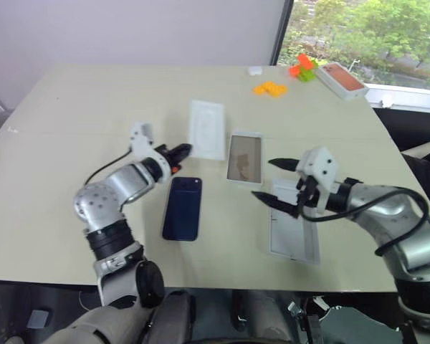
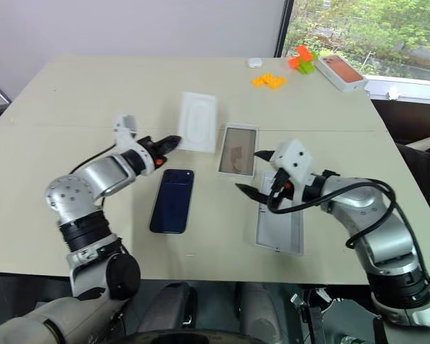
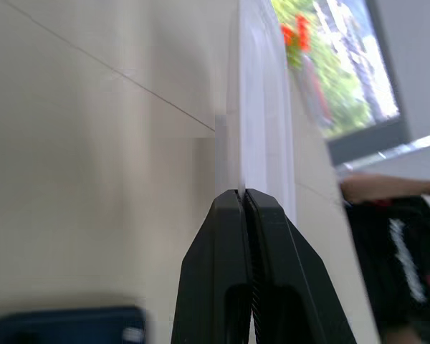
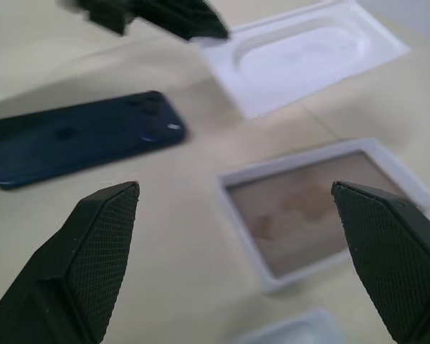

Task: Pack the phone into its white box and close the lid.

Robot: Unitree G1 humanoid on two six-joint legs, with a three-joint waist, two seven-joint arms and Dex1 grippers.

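Left gripper [image 1: 183, 150] has its black fingers pressed together, the edge of a thin white insert between them, hovering above the table [image 1: 72, 107]. The phone [image 1: 183, 208] lies flat on the table, back up, just below and toward the robot from that gripper's tips, not touching them. In the right wrist view its camera cluster sits at the corner nearest the left gripper. Just past the left gripper's tips is the thin white insert [image 1: 206, 129] with an oval recess, held above the table; tips pinch its closest edge.

Right gripper [image 1: 270, 180] has its fingers spread wide, holding nothing. The white box [image 1: 244, 158] sits open on the table just beyond and between the spread fingers as the right wrist view shows it, brownish inside with low white walls. It lies beside the insert, between the two grippers. The lid [image 1: 294, 233] lies flat under and behind the right gripper, toward the robot, plain white side up, apart from the box.

Far off past both grippers at the table's far right corner: orange blocks [image 1: 270, 89], orange and green blocks [image 1: 302, 67], a box with an orange-red picture [image 1: 341, 79].
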